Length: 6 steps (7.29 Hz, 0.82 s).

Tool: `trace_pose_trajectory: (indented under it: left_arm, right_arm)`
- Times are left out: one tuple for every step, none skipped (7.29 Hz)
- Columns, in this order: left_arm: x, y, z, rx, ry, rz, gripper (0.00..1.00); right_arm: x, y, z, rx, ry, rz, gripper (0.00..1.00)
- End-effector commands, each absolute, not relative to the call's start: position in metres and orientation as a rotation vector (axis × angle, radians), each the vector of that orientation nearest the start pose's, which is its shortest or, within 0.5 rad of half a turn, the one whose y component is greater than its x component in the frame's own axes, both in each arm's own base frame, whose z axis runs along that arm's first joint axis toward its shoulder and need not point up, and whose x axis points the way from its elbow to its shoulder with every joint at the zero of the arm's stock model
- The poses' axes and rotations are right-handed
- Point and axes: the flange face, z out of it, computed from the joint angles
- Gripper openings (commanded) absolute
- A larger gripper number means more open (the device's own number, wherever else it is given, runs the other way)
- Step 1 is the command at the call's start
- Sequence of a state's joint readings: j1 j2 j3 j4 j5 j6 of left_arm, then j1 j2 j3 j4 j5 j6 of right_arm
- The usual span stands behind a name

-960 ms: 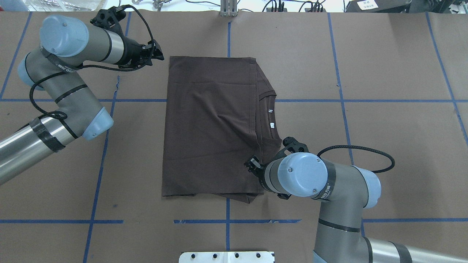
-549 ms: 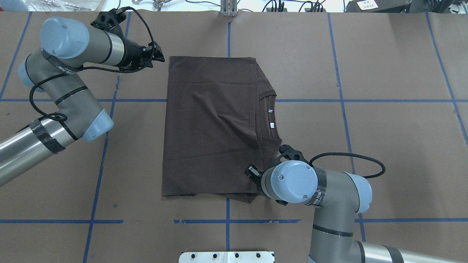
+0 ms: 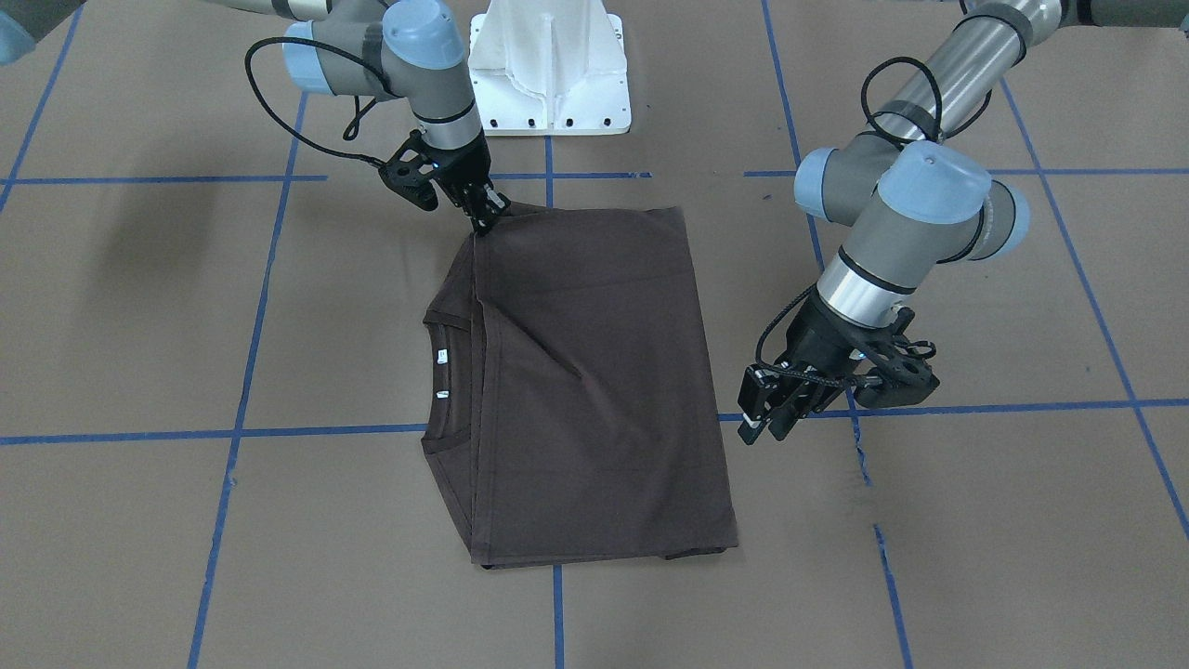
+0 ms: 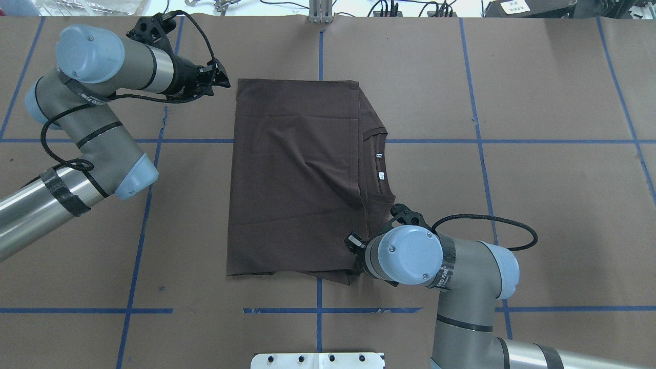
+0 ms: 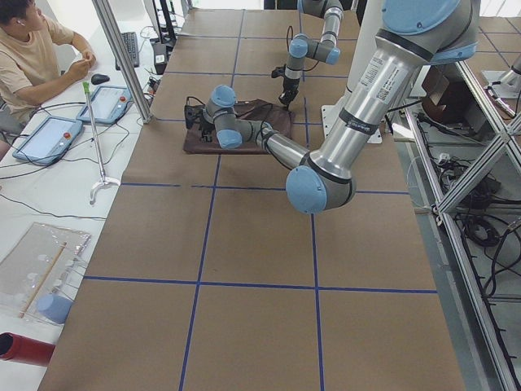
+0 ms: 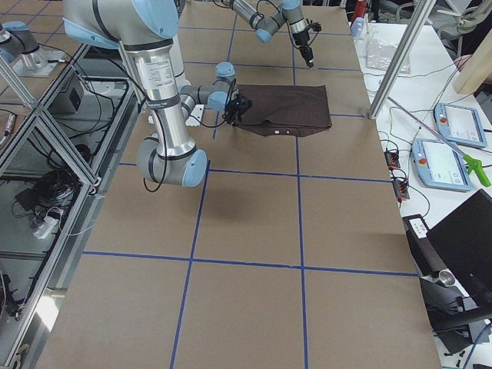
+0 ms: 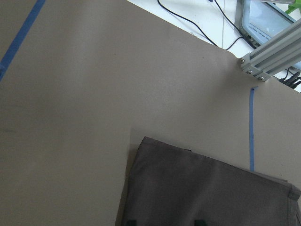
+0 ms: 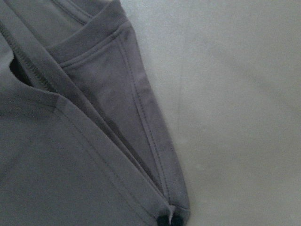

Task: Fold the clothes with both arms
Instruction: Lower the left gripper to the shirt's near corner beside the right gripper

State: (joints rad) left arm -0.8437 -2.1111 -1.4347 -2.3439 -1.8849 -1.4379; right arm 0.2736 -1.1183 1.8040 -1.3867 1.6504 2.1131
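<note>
**Front-facing view:** A dark brown T-shirt of soft matte knit lies folded to a rough rectangle at mid-table. Its round collar and two small white labels are exposed along one side. The right gripper points steeply down, jaws clenched on the shirt corner nearest the white pedestal. The left gripper hangs tilted just beside the opposite long edge, jaws parted and holding nothing.

**Overhead view:** The table is covered in brown paper, gridded with blue tape. The right wrist hides its own gripper.

**Left wrist view:** Two fingertips stand apart at the lower edge, and a flat shirt corner lies beyond them.

**Right wrist view:** Stitched hems converge at two dark fingertips close together.

**Left side view:** A seated person is at a white desk.
</note>
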Motion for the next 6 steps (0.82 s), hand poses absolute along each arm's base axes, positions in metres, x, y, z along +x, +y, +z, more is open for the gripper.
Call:
trace_pose_trajectory:
  left_arm:
    - [0.383,-0.586,0.322,0.308,1.173,-0.438,0.51]
    - [0.381,-0.584,0.323,0.308,1.173,-0.438,0.51]
    - [0.380,-0.583,0.325,0.308,1.171,-0.438,0.51]
    - [0.378,-0.581,0.319,0.311,1.179,-0.435,0.51]
    - [0.374,-0.573,0.305,0.295,1.186,-0.425,0.51]
    - [0.360,-0.548,0.302,0.236,1.212,-0.437,0.51]
  right_arm:
    - [-0.571,-0.292,0.279,-0.194,-0.882,0.726,0.00]
    - [-0.568,-0.295,0.277,-0.195,-0.885,0.730,0.00]
    - [-0.566,-0.297,0.276,-0.199,-0.888,0.731,0.00]
    - [-0.564,-0.296,0.276,-0.202,-0.888,0.730,0.00]
    - [-0.559,-0.295,0.274,-0.208,-0.896,0.728,0.00]
    - [-0.554,-0.290,0.268,-0.211,-0.889,0.727,0.00]
